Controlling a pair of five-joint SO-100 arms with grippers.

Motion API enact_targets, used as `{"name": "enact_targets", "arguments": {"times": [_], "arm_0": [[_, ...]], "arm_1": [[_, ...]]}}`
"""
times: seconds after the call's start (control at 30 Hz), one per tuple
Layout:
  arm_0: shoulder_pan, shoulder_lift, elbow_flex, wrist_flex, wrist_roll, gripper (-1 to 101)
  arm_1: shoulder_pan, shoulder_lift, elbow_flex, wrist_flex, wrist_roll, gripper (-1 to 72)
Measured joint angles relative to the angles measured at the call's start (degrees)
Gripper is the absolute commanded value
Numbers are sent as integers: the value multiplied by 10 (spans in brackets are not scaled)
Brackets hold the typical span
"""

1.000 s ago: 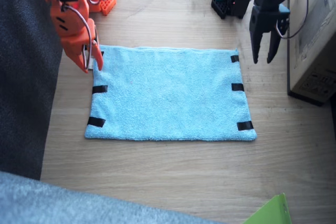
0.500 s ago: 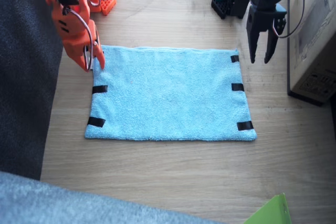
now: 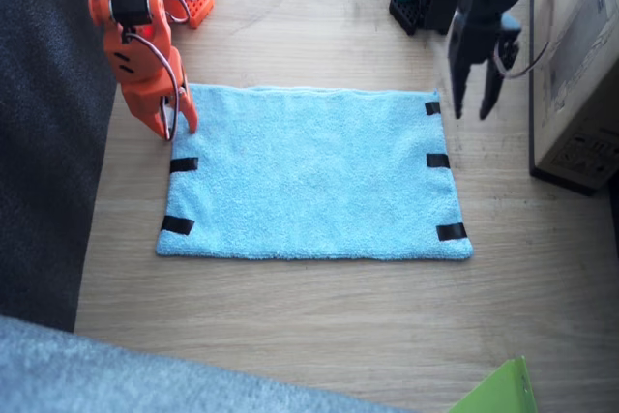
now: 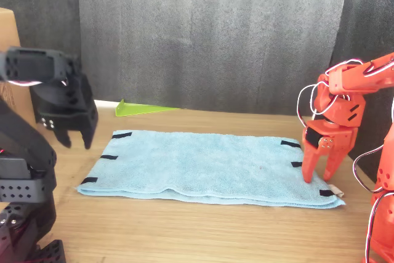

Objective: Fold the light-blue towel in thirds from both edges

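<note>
Light-blue towel (image 3: 311,173) lies flat on the wooden surface (image 3: 319,326), long axis running arm to arm. The right pincer (image 3: 176,126) — released — straddles one short edge's far corner; the left pincer (image 3: 471,108), also released, hovers just outside the opposite corner.

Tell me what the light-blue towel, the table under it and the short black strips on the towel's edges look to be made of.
Light-blue towel: soft terry cloth, going by its fuzzy, matte nap and the limp ripple along one long edge in the front view.
Table: wood or a wood-look laminate; pale grain lines, smooth and faintly shiny.
Black strips: probably tape; flat, thin and plain black, lying flush on the pile.
</note>
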Motion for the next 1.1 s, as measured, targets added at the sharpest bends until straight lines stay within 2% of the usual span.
{"name": "enact_targets", "arguments": {"times": [0.37, 0.73, 1.1], "arm_0": [[-31, -138, -86, 33, 10, 225], [-41, -205, -142, 63, 20, 219], [-59, -294, -213, 114, 29, 161]], "arm_1": [[0, -6, -4, 1, -7, 224], [0, -9, -4, 1, -7, 226], [0, -18, -11, 2, -7, 215]]}}
